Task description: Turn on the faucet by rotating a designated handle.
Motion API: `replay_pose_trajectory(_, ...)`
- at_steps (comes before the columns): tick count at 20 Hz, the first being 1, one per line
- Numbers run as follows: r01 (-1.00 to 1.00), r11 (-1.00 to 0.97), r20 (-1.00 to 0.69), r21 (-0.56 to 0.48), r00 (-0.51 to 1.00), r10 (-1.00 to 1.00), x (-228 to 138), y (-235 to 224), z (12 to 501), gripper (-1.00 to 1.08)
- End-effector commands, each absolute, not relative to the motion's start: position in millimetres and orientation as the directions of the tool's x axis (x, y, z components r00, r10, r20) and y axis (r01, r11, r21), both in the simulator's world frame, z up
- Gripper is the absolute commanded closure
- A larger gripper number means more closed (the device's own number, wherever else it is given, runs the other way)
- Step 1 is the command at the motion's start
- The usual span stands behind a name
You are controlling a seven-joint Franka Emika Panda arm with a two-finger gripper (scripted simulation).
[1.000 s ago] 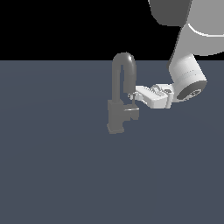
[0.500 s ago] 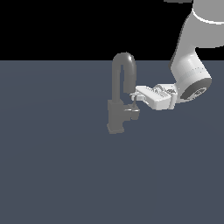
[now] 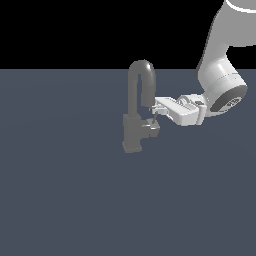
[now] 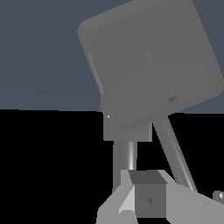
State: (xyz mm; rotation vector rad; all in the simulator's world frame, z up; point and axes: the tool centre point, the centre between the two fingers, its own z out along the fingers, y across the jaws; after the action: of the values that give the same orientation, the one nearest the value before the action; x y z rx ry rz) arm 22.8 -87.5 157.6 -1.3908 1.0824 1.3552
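You see the floor (image 3: 60,200) filling the lower part of the exterior view, flat and dark blue-grey. The white arm (image 3: 220,75) comes down from the upper right of that frame and bends toward the middle. The faucet (image 3: 136,105) stands near the middle, with its tall curved spout on a blocky base. In the wrist view the handle (image 4: 148,61) fills most of the upper half. The gripper (image 3: 156,113) reaches the faucet from the right. The handle (image 3: 153,128) sticks out of the base, just under the fingertips. You cannot tell if the claw is apart or together.
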Motion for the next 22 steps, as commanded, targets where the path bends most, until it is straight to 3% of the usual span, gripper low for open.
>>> replay_pose_trajectory(1,-0.974,-0.228,-1.0,-0.01,0.011,-0.002,13,-90,151,1.08)
replay_pose_trajectory(13,-0.973,-0.23,-1.0,-0.002,0.002,0.0,-27,-100,128,1.08)
replay_pose_trajectory(15,-0.972,-0.232,-0.999,-0.033,0.034,-0.003,-14,-96,143,1.08)
replay_pose_trajectory(22,-0.973,-0.231,-1.0,-0.011,0.011,-0.001,-32,-101,94,1.08)
